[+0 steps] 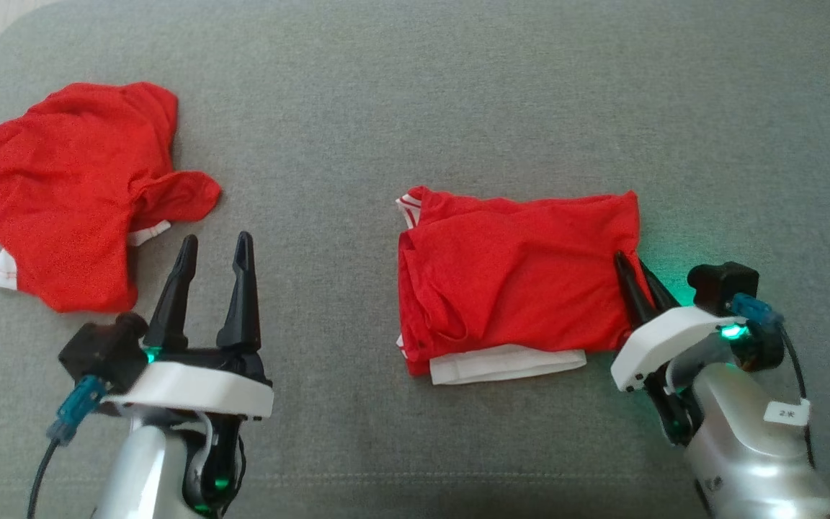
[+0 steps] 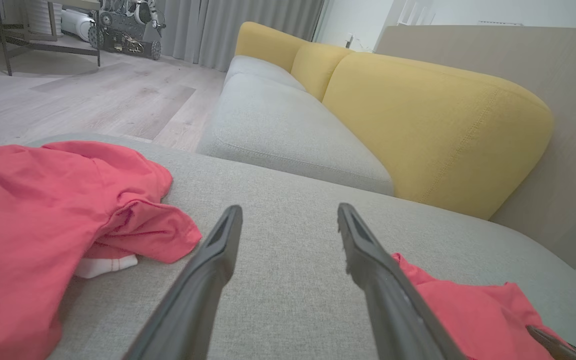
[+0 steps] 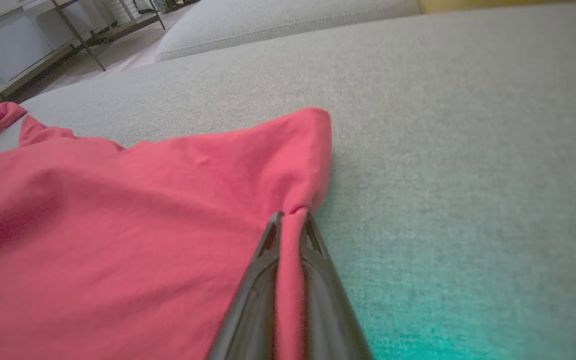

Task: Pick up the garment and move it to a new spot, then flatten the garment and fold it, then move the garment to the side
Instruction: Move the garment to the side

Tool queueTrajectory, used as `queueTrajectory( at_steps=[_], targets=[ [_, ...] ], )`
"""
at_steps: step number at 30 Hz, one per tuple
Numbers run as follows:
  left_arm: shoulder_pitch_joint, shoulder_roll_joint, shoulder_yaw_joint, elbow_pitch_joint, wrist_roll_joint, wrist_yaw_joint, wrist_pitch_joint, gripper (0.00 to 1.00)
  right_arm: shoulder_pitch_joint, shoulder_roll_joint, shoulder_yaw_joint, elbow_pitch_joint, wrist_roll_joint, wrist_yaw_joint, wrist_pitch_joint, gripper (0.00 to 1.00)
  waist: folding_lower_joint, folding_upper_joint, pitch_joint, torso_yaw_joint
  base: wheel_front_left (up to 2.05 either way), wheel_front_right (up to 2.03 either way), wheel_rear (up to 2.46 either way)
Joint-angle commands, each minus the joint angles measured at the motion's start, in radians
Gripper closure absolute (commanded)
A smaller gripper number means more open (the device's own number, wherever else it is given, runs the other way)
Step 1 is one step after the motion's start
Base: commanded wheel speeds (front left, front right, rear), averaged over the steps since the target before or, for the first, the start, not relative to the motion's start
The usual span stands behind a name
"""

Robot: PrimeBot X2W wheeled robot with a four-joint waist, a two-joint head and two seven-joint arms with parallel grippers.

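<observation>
The folded red garment (image 1: 516,281) with a white hem lies on the grey cushion right of centre. My right gripper (image 1: 629,258) is shut on its right edge. In the right wrist view a pinch of red cloth (image 3: 118,225) is caught between the closed fingers of that gripper (image 3: 292,215). Lower left, my left gripper (image 1: 217,240) stands open over bare cushion with nothing between its fingers. The left wrist view has the left gripper (image 2: 290,209) open and a corner of the folded garment (image 2: 468,310) at lower right.
A second red garment (image 1: 76,187) lies crumpled at the cushion's far left, also seen as a heap (image 2: 43,210) left of my left fingers. The grey cushion (image 1: 458,86) stretches beyond both. A yellow backrest (image 2: 418,115) and wooden floor (image 2: 68,95) lie past its edge.
</observation>
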Motion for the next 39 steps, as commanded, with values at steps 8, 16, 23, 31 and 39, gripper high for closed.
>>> queueTrajectory(
  at_steps=[8,16,23,31,39],
  targets=[
    [-0.038,0.007,0.045,-0.041,0.009,0.0,-0.006,0.0,-0.093,-0.108,0.092,-0.107,-0.216,-0.001,-0.068,1.0,-0.0001,0.0,-0.012,-0.036,0.0,0.0,0.0],
    [-0.065,0.007,0.052,-0.067,0.026,-0.014,-0.006,0.0,-0.176,-0.225,0.143,-0.203,-0.277,-0.001,-0.041,1.0,-0.0001,0.0,0.02,-0.092,0.0,0.0,0.0],
    [-0.108,0.007,0.047,-0.09,0.041,-0.026,-0.006,0.0,-0.261,-0.375,0.087,-0.151,-0.219,-0.001,0.034,1.0,-0.0001,0.0,0.102,-0.126,0.0,0.0,0.0],
    [-0.131,0.007,0.058,-0.094,0.054,-0.042,-0.006,0.0,-0.351,-0.406,-0.067,-0.1,-0.192,-0.001,0.071,1.0,-0.0001,0.0,0.186,-0.153,0.0,0.0,0.0],
    [-0.15,0.007,0.063,-0.098,0.052,-0.052,-0.006,0.0,-0.382,-0.346,-0.329,-0.094,-0.36,-0.001,0.101,1.0,-0.0001,0.0,0.228,-0.154,0.0,0.0,0.0]
  ],
)
